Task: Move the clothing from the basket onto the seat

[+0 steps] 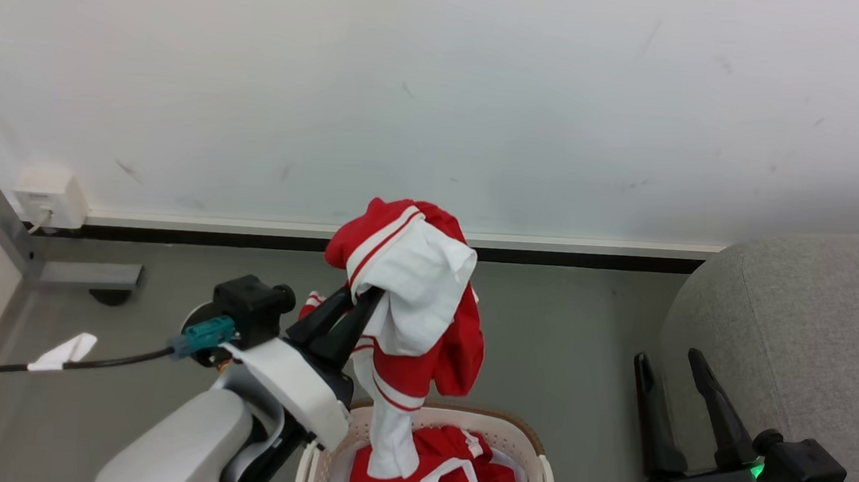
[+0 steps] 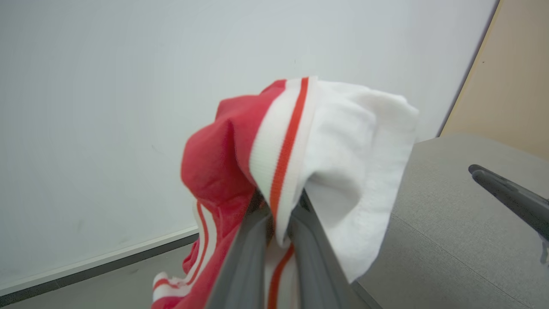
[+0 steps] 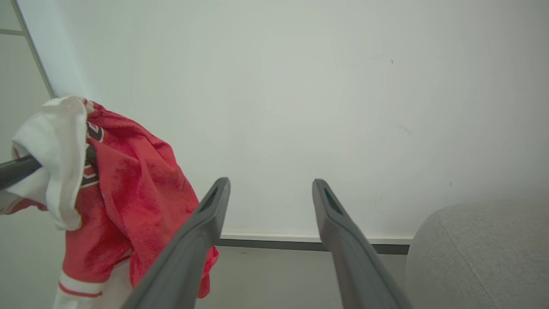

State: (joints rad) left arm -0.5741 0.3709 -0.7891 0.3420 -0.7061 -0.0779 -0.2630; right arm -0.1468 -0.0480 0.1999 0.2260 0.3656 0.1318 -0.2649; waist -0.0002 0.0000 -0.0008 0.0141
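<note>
Loosely draped, clothing [image 1: 416, 270] hangs from left gripper [image 1: 365, 302] over basket [image 1: 545, 472].

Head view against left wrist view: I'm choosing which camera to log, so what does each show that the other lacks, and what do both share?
Head view adds the basket with more red clothing inside, and both fingers of the open right gripper. Left wrist view adds the pinch up close: the left gripper shut on the striped band of the lifted garment. Both share that garment, the grey seat and the white wall.
</note>
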